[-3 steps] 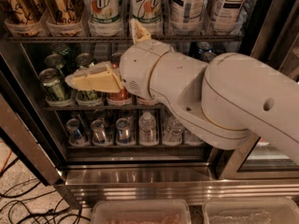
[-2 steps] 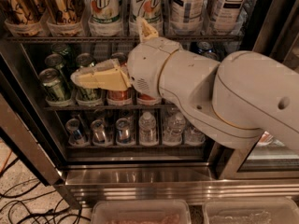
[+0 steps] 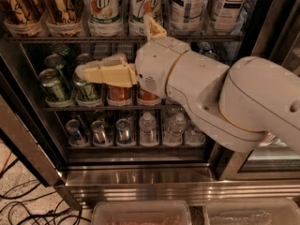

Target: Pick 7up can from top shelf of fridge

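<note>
Two 7up cans, white-silver with green lettering, stand side by side on the top shelf (image 3: 61,40) of the fridge (image 3: 140,177): one to the left (image 3: 105,6) and one to the right (image 3: 145,6). Each sits in a clear plastic cup, and their tops are cut off by the frame's edge. My gripper (image 3: 82,72), cream-coloured, points left in front of the second shelf, its open fingers at the bases of the 7up cans and centred between them. It holds nothing that I can see. My big white arm (image 3: 211,97) covers the middle right of the fridge.
Brown-gold cans (image 3: 61,8) stand left of the 7up cans and tall tea cans (image 3: 187,6) right of them. Short green cans (image 3: 54,83) and red cans (image 3: 119,93) fill the second shelf, water bottles (image 3: 147,128) the third. The open door's frame (image 3: 23,139) slants at the left. Plastic bins (image 3: 140,214) and cables (image 3: 23,205) lie below.
My gripper and arm have shifted slightly to the right and upward, closer to the top shelf's rail. The cans have not moved.
</note>
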Controlling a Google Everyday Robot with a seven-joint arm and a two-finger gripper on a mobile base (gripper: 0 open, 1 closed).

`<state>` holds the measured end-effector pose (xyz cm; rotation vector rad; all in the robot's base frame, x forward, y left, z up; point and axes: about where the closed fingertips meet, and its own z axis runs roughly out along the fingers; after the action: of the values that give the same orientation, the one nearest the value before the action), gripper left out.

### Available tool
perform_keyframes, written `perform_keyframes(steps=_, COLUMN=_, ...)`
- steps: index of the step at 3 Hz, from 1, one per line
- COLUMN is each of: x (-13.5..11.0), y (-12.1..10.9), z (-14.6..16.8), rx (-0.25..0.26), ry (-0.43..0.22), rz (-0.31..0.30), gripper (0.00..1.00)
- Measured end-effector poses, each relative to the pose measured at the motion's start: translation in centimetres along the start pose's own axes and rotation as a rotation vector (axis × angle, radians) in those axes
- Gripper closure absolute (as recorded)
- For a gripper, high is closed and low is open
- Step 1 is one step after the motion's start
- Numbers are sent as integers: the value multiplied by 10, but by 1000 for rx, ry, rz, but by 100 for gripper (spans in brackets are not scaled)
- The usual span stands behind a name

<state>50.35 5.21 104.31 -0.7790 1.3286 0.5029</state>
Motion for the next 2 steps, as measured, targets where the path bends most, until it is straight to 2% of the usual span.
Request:
perform_keyframes(steps=1, x=4, y=-1, z=5, rx=-16, ry=-18, rz=32, gripper=0)
perform_keyframes(steps=2, x=12, y=-3, z=6, rx=-6, ry=8, rz=27, gripper=0)
